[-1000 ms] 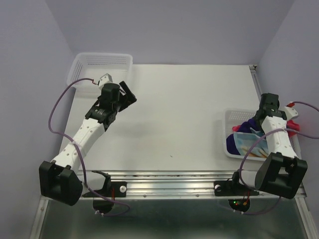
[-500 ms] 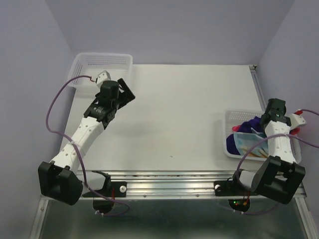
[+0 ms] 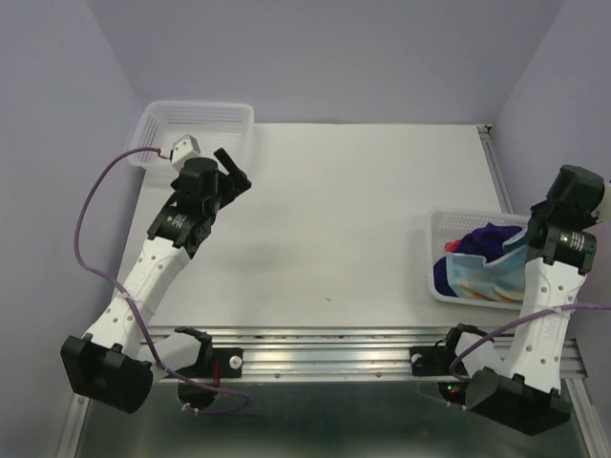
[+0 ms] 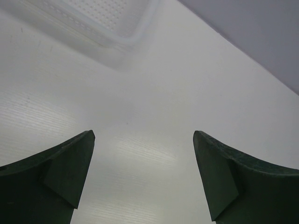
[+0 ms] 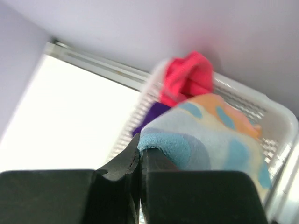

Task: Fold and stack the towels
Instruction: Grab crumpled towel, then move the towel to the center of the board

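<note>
The towels lie bunched in the white mesh basket [image 3: 431, 250] at the table's right edge. A light blue, orange and white patterned towel [image 3: 482, 279] lies on top, a deep purple one [image 3: 484, 236] is behind it, and a bit of pink-red one [image 3: 451, 247] shows. My right gripper [image 3: 531, 239] is raised over the basket. In the right wrist view it [image 5: 140, 148] is shut on the blue edge of the patterned towel [image 5: 219, 128], with the pink-red towel [image 5: 189, 77] and purple towel [image 5: 152, 114] beyond. My left gripper [image 3: 234, 170] hangs open over bare table, nothing between its fingers [image 4: 70, 163].
A second white mesh basket [image 3: 196, 118] stands at the back left corner, just beyond the left gripper, and its rim [image 4: 117, 39] shows in the left wrist view. A metal rail [image 3: 334, 336] runs along the near table edge. Purple walls enclose the table.
My right gripper has shut on the patterned towel's edge and the arm has risen, drawing that edge up. The left arm has swung a little toward the back left, still open.
</note>
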